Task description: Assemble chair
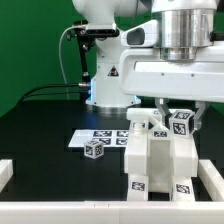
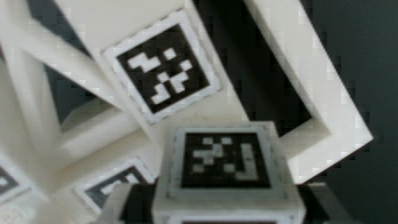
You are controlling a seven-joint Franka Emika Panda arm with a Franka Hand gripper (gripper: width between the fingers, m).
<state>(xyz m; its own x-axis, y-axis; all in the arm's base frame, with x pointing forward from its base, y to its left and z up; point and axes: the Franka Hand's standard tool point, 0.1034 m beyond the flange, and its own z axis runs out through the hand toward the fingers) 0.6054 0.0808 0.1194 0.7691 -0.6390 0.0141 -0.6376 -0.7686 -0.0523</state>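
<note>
**Spotter A:** On the black desk (image 1: 40,120) your half-built chair (image 1: 158,168) lies at the exterior view's right. It lies on its front, with its white backrest flat on top.

**Spotter B:** Your claw (image 1: 180,116) hangs straight above the chair's top. It pinches a small tagged block (image 1: 181,123), one finger on each side.

**Spotter A:** In the wrist view you see that block close beside the big tagged slab (image 2: 169,65), which runs slantwise past it. I cannot tell whether they touch.

**Spotter B:** So the chair lies directly below your claw. I judge your next move is a short turn to screw the block on, with the block's tagged face toward the wrist.
</note>
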